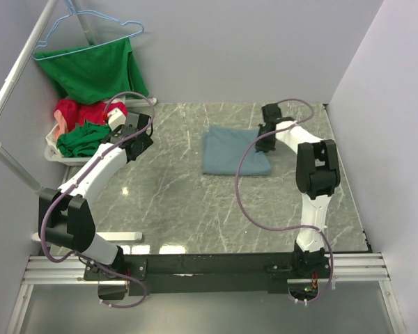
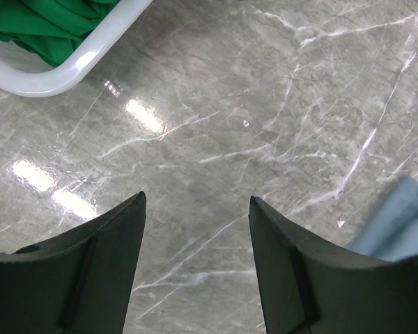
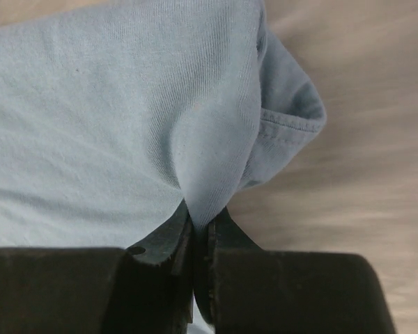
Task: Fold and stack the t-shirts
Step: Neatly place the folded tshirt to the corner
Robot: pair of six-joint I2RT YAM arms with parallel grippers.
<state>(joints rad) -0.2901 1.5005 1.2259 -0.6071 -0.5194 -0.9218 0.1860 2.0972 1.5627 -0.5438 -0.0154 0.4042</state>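
While the folded grey-blue t-shirt is laid right of centre on the bench, a fold at its upper right corner is clamped between the closed jaws of the right pincer. The left pincer is held wide apart and empty near the white basket, where a red t-shirt and a green t-shirt are heaped.

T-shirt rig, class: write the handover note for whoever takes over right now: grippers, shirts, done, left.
Left gripper: open, empty, over bare table beside the white basket.
Right gripper: shut on a fold of the grey-blue t-shirt.
That shirt lies mid-table and looks fully folded; the red shirt and green shirt sit in the basket.
Done: nothing stacked yet.
Left: finish moving this shirt, then fold and stack the others.
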